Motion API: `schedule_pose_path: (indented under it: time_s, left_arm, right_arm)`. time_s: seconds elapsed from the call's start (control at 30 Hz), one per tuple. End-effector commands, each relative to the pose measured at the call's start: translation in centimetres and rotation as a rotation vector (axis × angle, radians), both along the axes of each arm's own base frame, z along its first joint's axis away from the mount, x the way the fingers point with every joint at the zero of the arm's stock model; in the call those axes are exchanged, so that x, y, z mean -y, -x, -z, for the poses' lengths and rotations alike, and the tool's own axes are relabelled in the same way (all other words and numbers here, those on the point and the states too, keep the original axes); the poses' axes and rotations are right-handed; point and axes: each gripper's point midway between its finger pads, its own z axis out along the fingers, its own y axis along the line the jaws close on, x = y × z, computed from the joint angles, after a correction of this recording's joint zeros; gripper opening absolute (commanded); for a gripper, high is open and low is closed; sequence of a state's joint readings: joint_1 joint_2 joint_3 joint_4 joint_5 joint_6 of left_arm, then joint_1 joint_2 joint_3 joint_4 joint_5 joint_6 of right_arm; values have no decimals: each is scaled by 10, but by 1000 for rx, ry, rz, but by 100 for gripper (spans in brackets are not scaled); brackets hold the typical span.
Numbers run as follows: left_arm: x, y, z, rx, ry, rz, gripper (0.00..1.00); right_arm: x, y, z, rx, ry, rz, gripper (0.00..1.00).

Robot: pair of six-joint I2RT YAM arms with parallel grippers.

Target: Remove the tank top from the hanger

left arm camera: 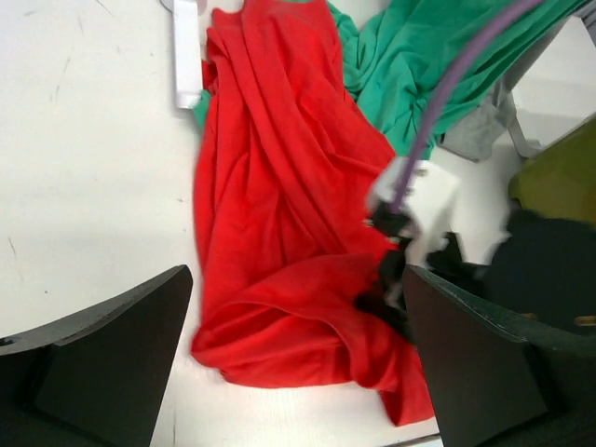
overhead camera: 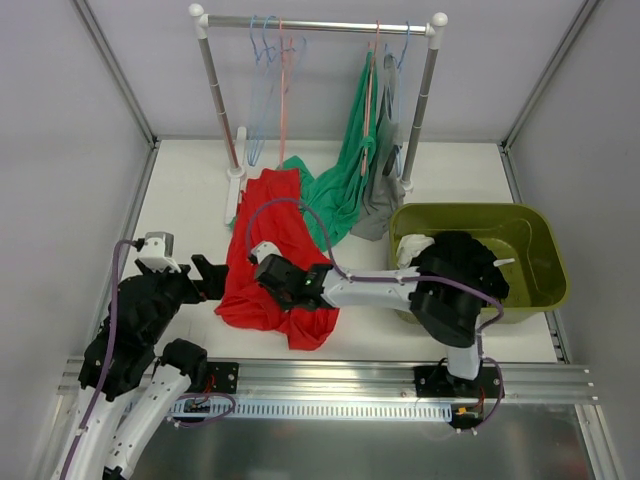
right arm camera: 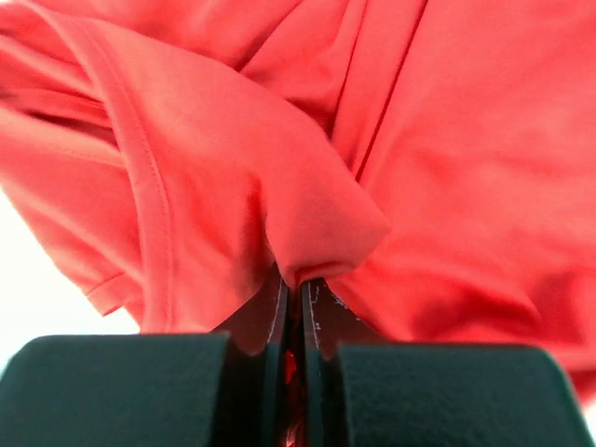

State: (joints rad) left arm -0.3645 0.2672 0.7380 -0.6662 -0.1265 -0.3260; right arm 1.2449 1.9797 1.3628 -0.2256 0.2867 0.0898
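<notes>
As the red tank top [overhead camera: 266, 232] lies crumpled on the table [overhead camera: 188, 198], off the rack [overhead camera: 320, 23], removal appears complete; the right gripper [right arm camera: 291, 281] pinches a fold, the left gripper [left arm camera: 296, 279] stands wide, empty.

Both arms are showing black joint housings and white links: left arm [overhead camera: 140, 312], right arm [overhead camera: 380, 290]. A purple cable [left arm camera: 445, 98] is running along each. Matte black wedge-shaped fingers [left arm camera: 102, 354] are showing on the left pincer [left arm camera: 296, 307]; the right pincer [right arm camera: 291, 298] is looking black as well.
</notes>
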Motion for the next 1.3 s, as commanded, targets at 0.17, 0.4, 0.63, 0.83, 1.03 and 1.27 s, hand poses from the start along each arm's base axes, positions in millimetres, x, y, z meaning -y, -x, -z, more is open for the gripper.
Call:
schedule_pose_path:
  time_s: [0.17, 0.4, 0.63, 0.83, 1.03, 1.27]
  left_arm:
    - [-21, 5, -19, 112, -2, -89, 99]
    - [-31, 13, -27, 181, 31, -134, 99]
    - [-32, 12, -27, 173, 24, -141, 99]
    - [-32, 12, -26, 170, 23, -139, 99]
    - [-27, 8, -22, 142, 10, -121, 99]
    - [-26, 10, -24, 153, 20, -111, 99]
  right_arm:
    - [21, -24, -225, 315, -379, -73, 0]
    - [83, -48, -386, 593, -578, 4, 0]
    - [170, -48, -547, 973, -632, 97, 0]
    - [280, -56, -634, 1198, -553, 360, 0]
    - [365, -47, -644, 1268, -417, 604, 0]
    - [396, -58, -545, 1125, -262, 755, 0]
